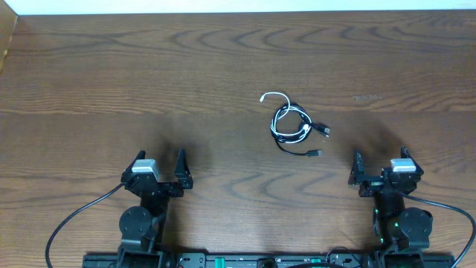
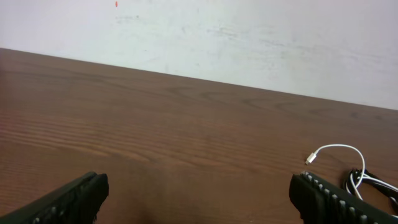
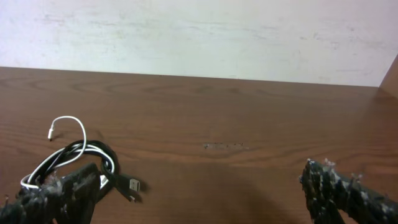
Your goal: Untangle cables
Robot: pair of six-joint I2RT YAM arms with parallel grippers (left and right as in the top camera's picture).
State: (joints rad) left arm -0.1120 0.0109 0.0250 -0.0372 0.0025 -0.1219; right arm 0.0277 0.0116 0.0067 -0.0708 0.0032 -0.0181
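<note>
Left fingers (image 2: 68, 202) apart; overhead alone shows whole cables (image 1: 306, 129).

The cables (image 1: 294, 125) lie on the table (image 1: 111, 74), ahead of the left tool (image 1: 159, 160) and right tool (image 1: 380, 159), nearer the right.

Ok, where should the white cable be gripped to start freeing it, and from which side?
On the white cable, probably the free arch just behind its plug: it sticks out on the far-left, clear of the black cables. Come down from above on that side, jaws across the cord; the rest of it winds among the black loops.
</note>
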